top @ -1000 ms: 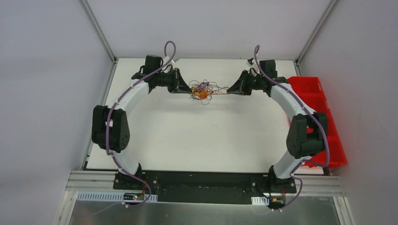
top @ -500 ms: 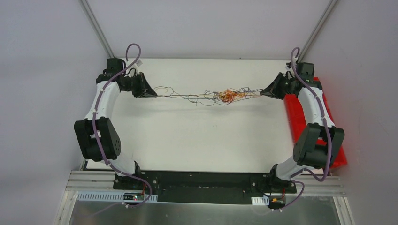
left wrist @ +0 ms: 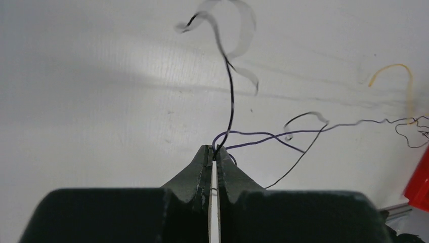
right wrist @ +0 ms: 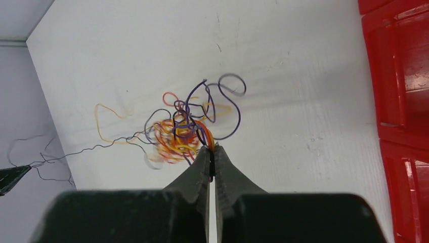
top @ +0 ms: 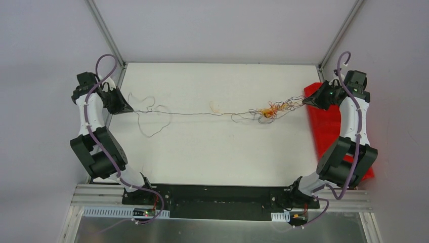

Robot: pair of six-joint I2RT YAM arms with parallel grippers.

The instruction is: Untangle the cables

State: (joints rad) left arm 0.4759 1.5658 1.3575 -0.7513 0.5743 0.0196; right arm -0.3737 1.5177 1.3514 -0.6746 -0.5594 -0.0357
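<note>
Overhead, I am spreading the arms: the left pincer [top: 129, 109] and right pincer [top: 306, 103] are standing far wider apart than a second ago, and the cables [top: 268, 110] are stretching into a line, the ball shrinking beside the right pincer. It is loosening, not yet freed. The white desk [top: 212, 152] is lying underneath, grey walls around, a red bin [top: 314, 136] behind the right pincer.

Left wrist: the pincer is clamping dark strands [left wrist: 230, 101].

Right wrist: the pincer is clamping dark and orange strands leading to the knot [right wrist: 174, 139].

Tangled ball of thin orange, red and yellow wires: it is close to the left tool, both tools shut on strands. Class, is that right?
The tangled ball of thin orange, red and yellow wires is close to the right tool, not the left tool, as the top external view shows. Both are shut on strands.
</note>
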